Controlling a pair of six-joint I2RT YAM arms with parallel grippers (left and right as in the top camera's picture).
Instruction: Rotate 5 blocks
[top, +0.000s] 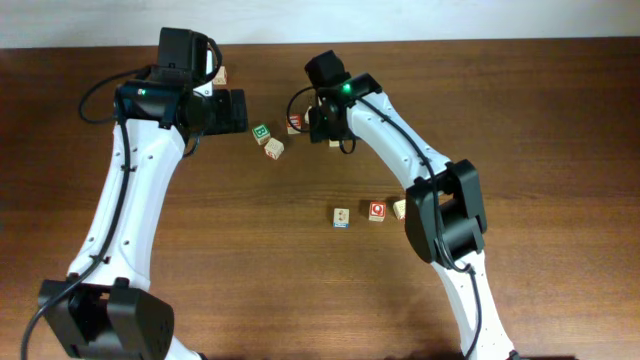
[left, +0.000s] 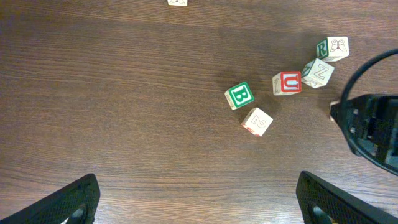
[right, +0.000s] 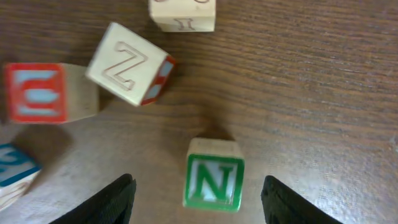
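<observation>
Currently the right gripper (right: 198, 183) straddles the green N block (right: 213, 182) on the surface (right: 311, 93), jaws apart w/ gaps both sides. It is prob. staged for rotation, but contact lower down is cropped, so unconfirmed. For clearance the left gripper (left: 199, 202) hangs wide and empty.

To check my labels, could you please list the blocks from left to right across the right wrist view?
Red E block → Z block → green N block. Left out, as they overlap these sideways: the blue-lettered block at the left edge and the pale block at the top edge.
</observation>
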